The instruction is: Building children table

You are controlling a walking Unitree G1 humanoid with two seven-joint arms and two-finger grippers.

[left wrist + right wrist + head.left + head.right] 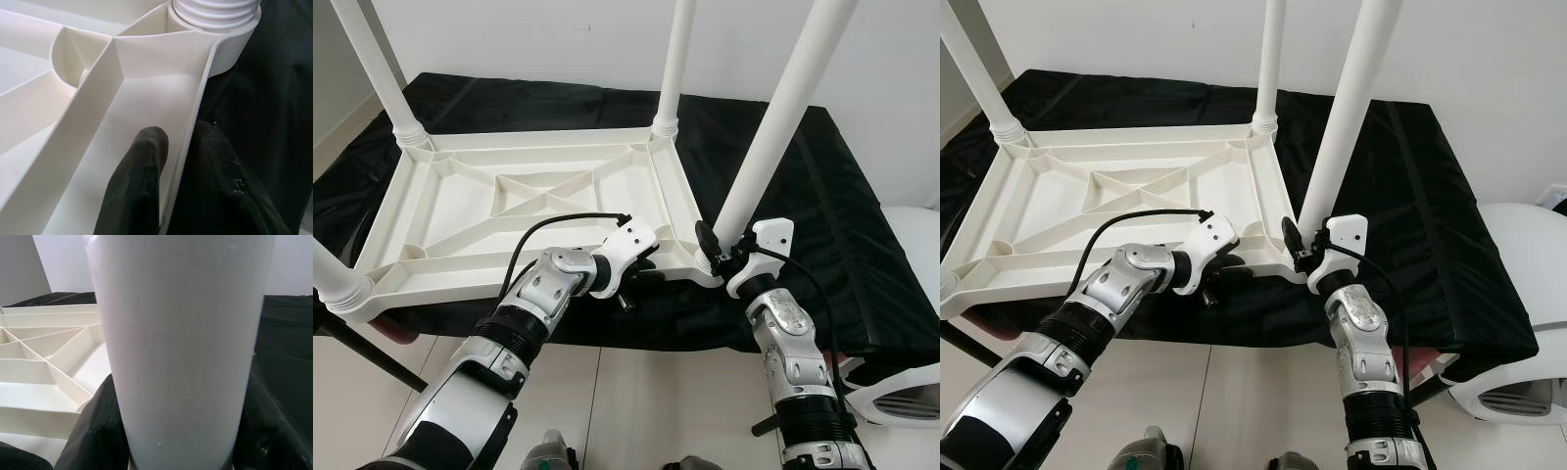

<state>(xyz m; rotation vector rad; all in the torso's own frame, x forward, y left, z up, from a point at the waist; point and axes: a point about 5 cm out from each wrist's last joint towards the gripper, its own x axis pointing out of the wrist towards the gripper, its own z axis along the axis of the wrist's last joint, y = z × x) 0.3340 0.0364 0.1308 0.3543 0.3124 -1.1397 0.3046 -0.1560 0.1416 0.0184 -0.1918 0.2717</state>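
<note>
Upside-down white children table lying on black-covered tabletop, ribs facing up, four legs standing in corner sockets. Step in hand, probably: seating the last leg at the near right corner. Right gripper low on this leg, jaws closed around it just above the socket. Left gripper on the near rim beside that corner, jaws pinched on the wall, one finger inside, one outside. Next move likely calling for turning or pressing the leg home while holding the frame steady.
</note>
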